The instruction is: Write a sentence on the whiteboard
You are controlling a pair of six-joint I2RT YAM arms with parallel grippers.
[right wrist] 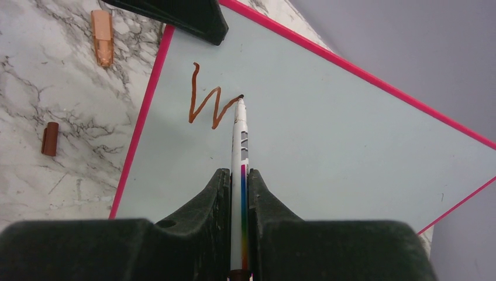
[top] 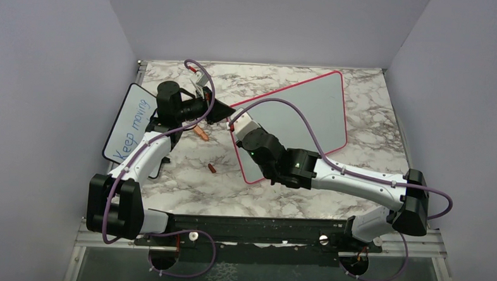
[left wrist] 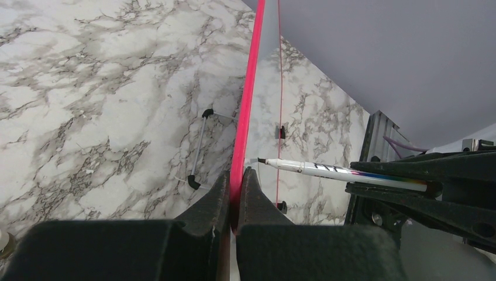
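Pink-framed whiteboard (top: 310, 111) stands propped at centre of worktop (top: 187, 188); thin, light, likely slides or tips under pen pressure, so grip frame edge. Left tool (left wrist: 236, 175) clamps its left edge. Right tool (right wrist: 237, 175) pinches marker (right wrist: 240, 134), tip on board; sentence (right wrist: 207, 102) only "W".

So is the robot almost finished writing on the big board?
No, it has barely begun. Done: one red-brown letter W on the whiteboard. In hand: the right claw grips the marker, its tip at the end of the W, while the left claw pinches the board's pink edge. Left: all the other letters, as the board is otherwise blank.
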